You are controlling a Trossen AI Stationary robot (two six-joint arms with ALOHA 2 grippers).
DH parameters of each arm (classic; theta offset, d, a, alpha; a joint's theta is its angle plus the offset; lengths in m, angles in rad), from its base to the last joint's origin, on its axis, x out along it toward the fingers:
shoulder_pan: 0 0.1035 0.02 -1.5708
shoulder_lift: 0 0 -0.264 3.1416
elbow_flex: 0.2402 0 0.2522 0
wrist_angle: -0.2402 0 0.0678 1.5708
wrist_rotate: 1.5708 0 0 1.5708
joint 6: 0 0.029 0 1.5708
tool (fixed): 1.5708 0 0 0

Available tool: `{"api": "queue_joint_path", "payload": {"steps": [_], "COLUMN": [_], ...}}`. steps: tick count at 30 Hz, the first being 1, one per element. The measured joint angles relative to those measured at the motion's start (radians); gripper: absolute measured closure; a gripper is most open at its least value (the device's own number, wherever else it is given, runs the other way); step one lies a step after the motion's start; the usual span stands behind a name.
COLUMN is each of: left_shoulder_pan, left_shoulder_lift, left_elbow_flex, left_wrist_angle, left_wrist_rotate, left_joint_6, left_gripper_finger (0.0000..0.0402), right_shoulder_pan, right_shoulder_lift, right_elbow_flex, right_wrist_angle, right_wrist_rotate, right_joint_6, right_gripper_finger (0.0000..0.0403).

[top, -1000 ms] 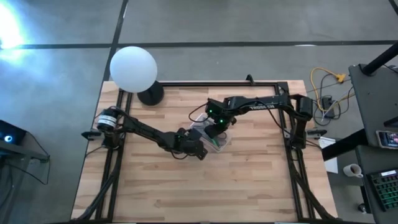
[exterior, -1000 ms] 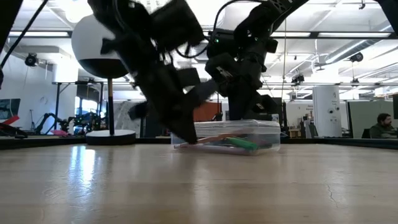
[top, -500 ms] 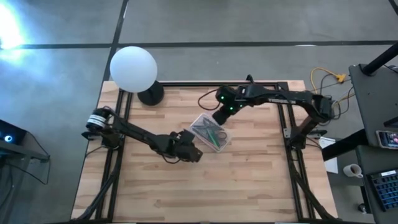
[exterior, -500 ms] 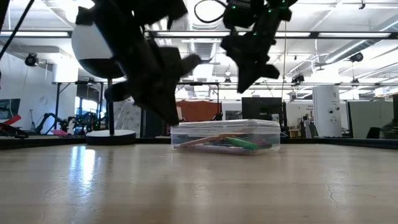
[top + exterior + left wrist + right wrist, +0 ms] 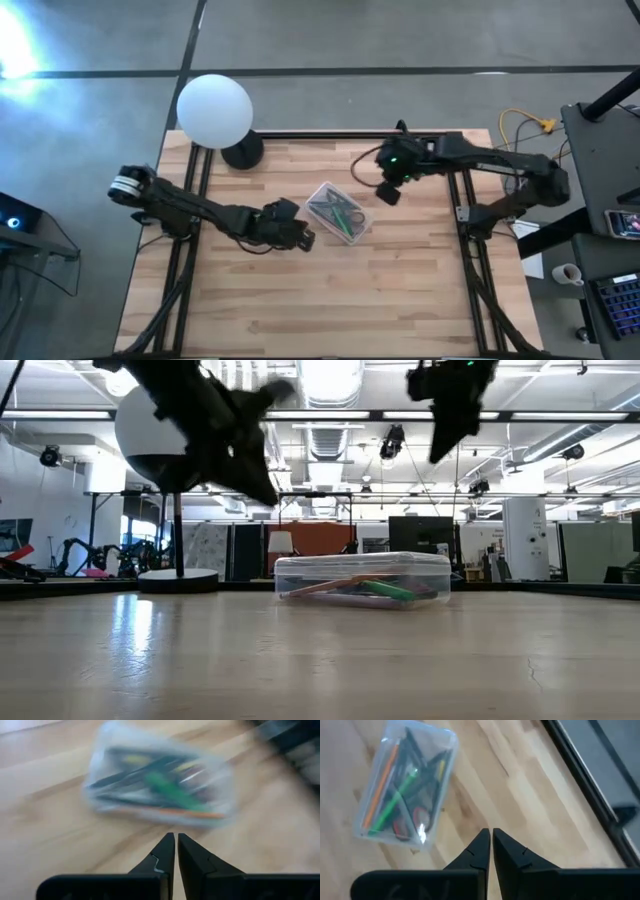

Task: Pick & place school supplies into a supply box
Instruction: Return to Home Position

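Left gripper (image 5: 303,239) and right gripper (image 5: 388,193): both hanging clenched, empty, either side of the closed supply box (image 5: 338,211) lying on the table (image 5: 300,310), school supplies (image 5: 390,802) inside. Likely risking a nudged box or popped lid if swinging low.

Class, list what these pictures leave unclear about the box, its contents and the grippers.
Left wrist view: the box is motion-blurred, so its contents smear together.
High view: the pens inside are too small to count.
Low view: the left gripper is a blur, right gripper a dark silhouette.
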Motion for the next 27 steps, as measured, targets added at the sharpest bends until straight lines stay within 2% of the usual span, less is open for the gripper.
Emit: {"api": "queue_joint_path", "payload": {"steps": [2, 4, 6, 9, 11, 15, 18, 21, 24, 25, 27], "left_shoulder_pan": [-0.015, -0.022, -0.02, -0.019, -0.019, -0.02, -0.012, -0.002, 0.003, 0.003, 0.003], "left_shoulder_lift": [-0.059, -0.108, -0.15, -0.218, -0.263, -0.36, -0.435, -0.475, -0.498, -0.506, -0.512], "left_elbow_flex": [-0.047, -0.104, -0.17, -0.277, -0.355, -0.487, -0.534, -0.535, -0.514, -0.51, -0.489], "left_wrist_angle": [0.133, 0.285, 0.426, 0.588, 0.661, 0.765, 0.786, 0.768, 0.721, 0.718, 0.724], "left_wrist_rotate": [0.0, 0.001, 0.004, 0.005, -0.003, -0.047, -0.053, -0.052, -0.052, -0.052, -0.052], "left_joint_6": [0.031, 0.109, 0.19, 0.225, 0.213, 0.185, 0.236, 0.408, 0.663, 0.715, 0.727], "left_gripper_finger": [0.0395, 0.0395, 0.0395, 0.0395, 0.0395, 0.0395, 0.0395, 0.0395, 0.0395, 0.0395, 0.0395], "right_shoulder_pan": [0.002, 0.016, 0.029, 0.033, 0.027, 0.027, 0.037, 0.048, 0.046, 0.046, 0.046], "right_shoulder_lift": [-0.049, -0.109, -0.169, -0.27, -0.355, -0.552, -0.691, -0.804, -0.892, -0.918, -0.966], "right_elbow_flex": [-0.004, -0.014, -0.027, -0.072, -0.131, -0.308, -0.447, -0.557, -0.633, -0.655, -0.696], "right_wrist_angle": [-0.011, 0.019, 0.067, 0.145, 0.227, 0.377, 0.495, 0.575, 0.562, 0.551, 0.561], "right_wrist_rotate": [-0.007, -0.073, -0.214, -0.448, -0.534, -0.55, -0.552, -0.542, -0.507, -0.483, -0.475], "right_joint_6": [0.042, -0.022, -0.093, -0.142, -0.133, -0.017, 0.081, 0.166, 0.261, 0.311, 0.421], "right_gripper_finger": [0.039, 0.039, 0.039, 0.039, 0.039, 0.039, 0.039, 0.039, 0.039, 0.039, 0.039]}}
